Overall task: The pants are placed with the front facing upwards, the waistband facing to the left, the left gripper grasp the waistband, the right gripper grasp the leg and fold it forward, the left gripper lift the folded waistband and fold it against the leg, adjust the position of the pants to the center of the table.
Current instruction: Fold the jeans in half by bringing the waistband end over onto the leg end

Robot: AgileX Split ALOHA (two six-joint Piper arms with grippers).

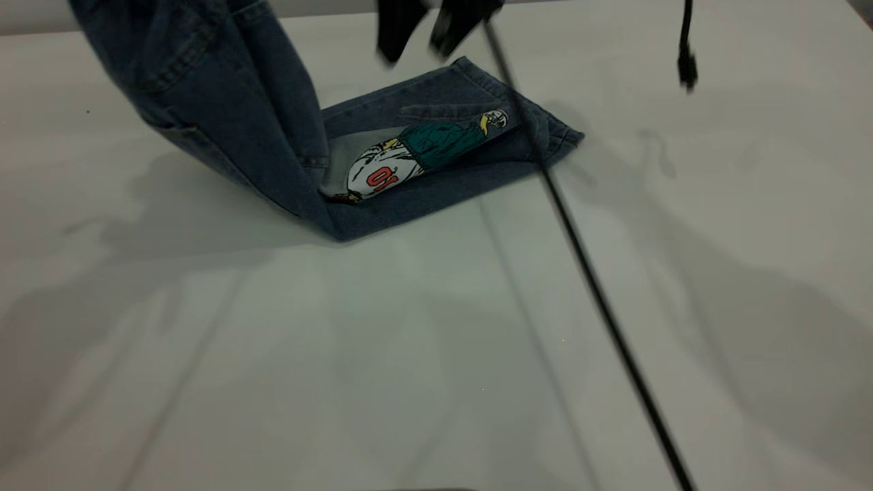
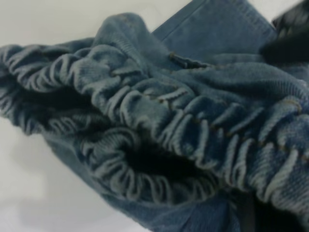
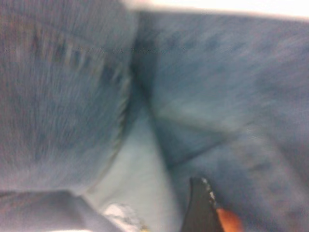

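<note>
Soft, limp blue denim pants (image 1: 436,150), best gripped at the gathered elastic waistband (image 2: 159,125), hang half-raised over the white table (image 1: 436,354); the left end effector is nearly closed, the right part open.

— What colour are the pants (image 1: 436,146)?
— Dark blue denim, with a printed figure (image 1: 416,153) in white, teal and yellow — a red-orange "10" on the white part.
— And the rest?
— The table (image 1: 409,341) is pale grey-white; the cable (image 1: 600,293) across it, black.
</note>
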